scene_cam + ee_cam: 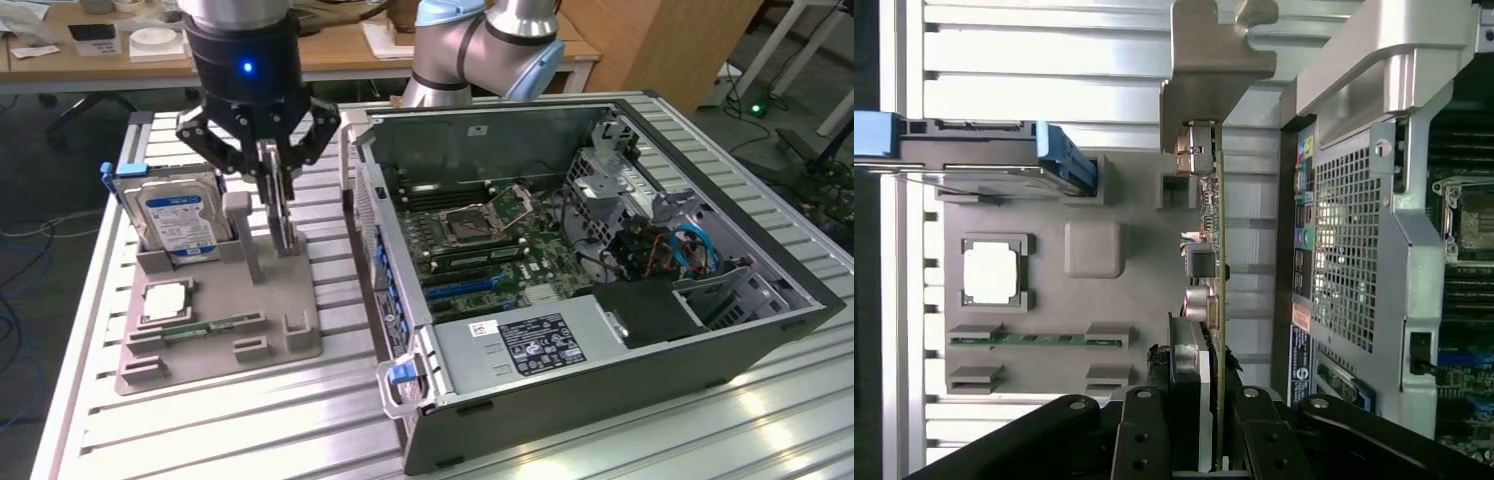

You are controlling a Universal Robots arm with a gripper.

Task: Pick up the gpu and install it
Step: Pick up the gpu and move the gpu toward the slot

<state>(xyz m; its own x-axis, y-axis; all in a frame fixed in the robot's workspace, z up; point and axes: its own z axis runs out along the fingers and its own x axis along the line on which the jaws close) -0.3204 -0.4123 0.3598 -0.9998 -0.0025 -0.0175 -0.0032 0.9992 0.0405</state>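
Observation:
The gpu point(282, 225) is a thin dark green card standing on edge over the grey holder point(287, 345), near its back right post. My gripper point(274, 180) comes down from above and is shut on the card's upper edge. I cannot tell whether the card still rests in the holder's slot or hangs just above it. In the wrist view the gpu point(1216, 250) appears edge-on, its silver bracket point(1214, 60) at the far end and its black cooler next to my gripper point(1206, 440), whose black fingers point(1144, 435) clamp it from both sides.
The holder also carries a silver hard drive with a blue label point(180, 215), a square chip point(167, 300) and a narrow green memory stick point(214, 327). An open computer case point(747, 330) with its motherboard point(481, 250) lies at the exterior view's right. The arm's base point(481, 50) stands behind it.

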